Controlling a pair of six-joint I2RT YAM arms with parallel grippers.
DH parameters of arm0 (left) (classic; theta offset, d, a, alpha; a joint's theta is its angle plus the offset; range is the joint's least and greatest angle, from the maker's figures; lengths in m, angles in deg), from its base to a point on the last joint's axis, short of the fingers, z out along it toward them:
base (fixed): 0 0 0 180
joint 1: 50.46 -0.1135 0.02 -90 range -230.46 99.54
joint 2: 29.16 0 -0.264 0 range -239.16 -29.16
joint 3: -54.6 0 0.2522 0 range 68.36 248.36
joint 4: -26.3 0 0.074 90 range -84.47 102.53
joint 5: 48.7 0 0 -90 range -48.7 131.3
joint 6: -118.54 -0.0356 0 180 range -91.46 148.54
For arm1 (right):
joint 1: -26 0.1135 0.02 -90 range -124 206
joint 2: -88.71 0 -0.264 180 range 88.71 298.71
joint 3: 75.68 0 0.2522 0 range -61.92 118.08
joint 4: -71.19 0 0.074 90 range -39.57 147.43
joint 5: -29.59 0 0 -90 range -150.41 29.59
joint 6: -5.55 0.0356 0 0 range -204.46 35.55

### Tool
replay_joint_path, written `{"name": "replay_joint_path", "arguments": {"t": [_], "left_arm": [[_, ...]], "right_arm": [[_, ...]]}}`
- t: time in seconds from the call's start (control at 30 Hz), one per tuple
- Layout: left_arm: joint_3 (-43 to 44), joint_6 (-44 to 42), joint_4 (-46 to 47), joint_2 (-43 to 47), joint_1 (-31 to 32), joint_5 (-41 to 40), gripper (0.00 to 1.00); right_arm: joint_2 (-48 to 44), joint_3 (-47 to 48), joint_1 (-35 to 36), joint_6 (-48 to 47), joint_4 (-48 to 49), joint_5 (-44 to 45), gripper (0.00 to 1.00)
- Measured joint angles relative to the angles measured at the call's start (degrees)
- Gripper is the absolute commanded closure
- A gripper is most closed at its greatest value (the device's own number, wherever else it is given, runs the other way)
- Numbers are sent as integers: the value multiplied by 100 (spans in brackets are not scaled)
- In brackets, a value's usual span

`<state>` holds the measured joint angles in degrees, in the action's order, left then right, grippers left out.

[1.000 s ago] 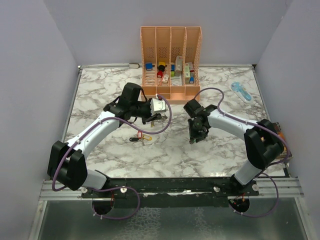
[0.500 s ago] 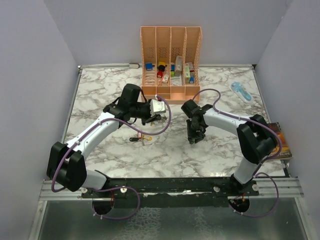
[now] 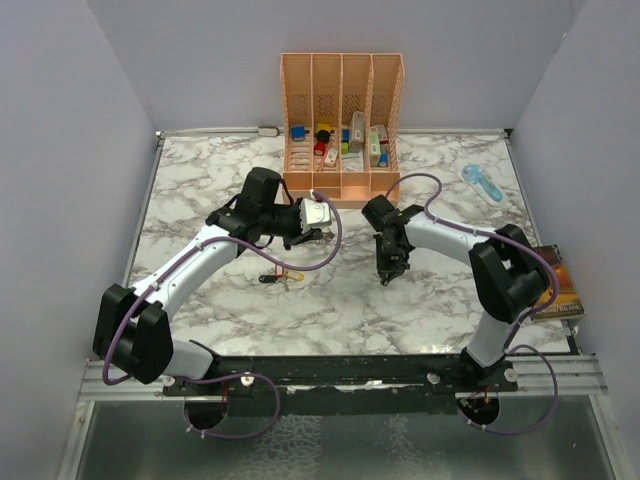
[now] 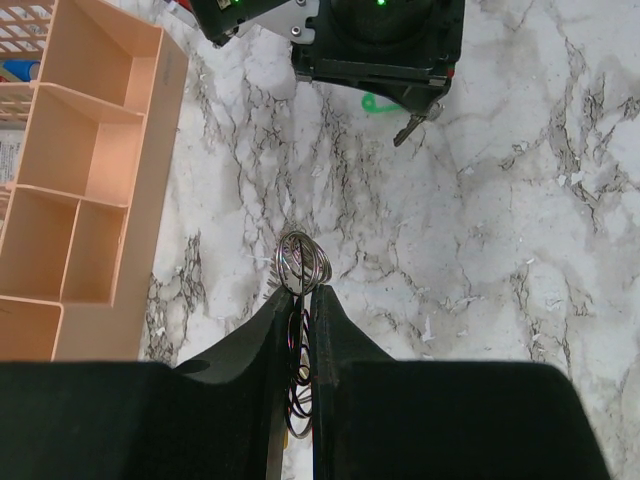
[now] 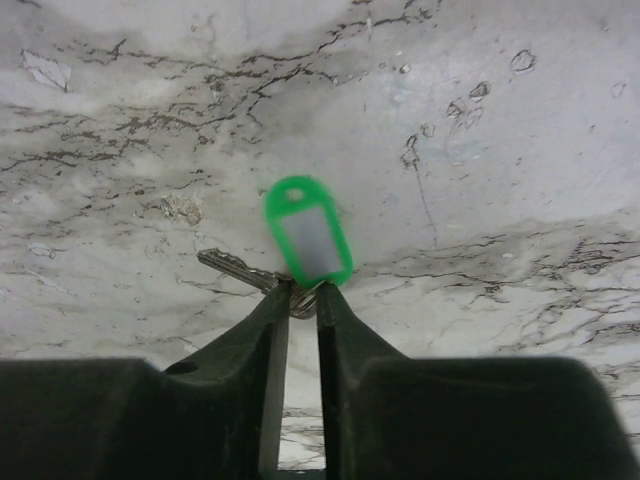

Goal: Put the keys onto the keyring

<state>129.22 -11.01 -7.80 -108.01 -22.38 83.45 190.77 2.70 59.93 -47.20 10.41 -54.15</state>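
Pinching silvery keyring [image 4: 303, 262] tight w/ L gripper [image 4: 298, 292], mid-table, near orange organizer [image 3: 342, 120] at far edge. Clamping green-tagged key [image 5: 308, 235] w/ R gripper [image 5: 297, 290], opposite. Toward near edge, loose: black & yellow tagged pieces [image 3: 281, 275].

On the marble table [image 3: 200, 170], a peach slotted organizer [image 3: 343, 90] stands at the back, a light-blue gadget [image 3: 482, 183] to its right

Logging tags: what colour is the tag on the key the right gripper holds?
Green tag with pale insert, on the key; best in right wrist view.
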Motion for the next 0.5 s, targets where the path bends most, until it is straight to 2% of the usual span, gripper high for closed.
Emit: {"name": "replay_joint_path", "arguments": {"t": [0.07, 0.17, 0.5], "left_arm": [[-22, 0, 33, 4, -7, 2, 100], [-50, 11, 44, 4, -22, 2, 100], [-57, 61, 76, 7, -26, 2, 100]], "right_arm": [[-11, 2, -31, -13, 31, 81, 95], [-26, 0, -44, -103, 94, 234, 99], [-186, -44, -68, -557, 162, 601, 99]]}}
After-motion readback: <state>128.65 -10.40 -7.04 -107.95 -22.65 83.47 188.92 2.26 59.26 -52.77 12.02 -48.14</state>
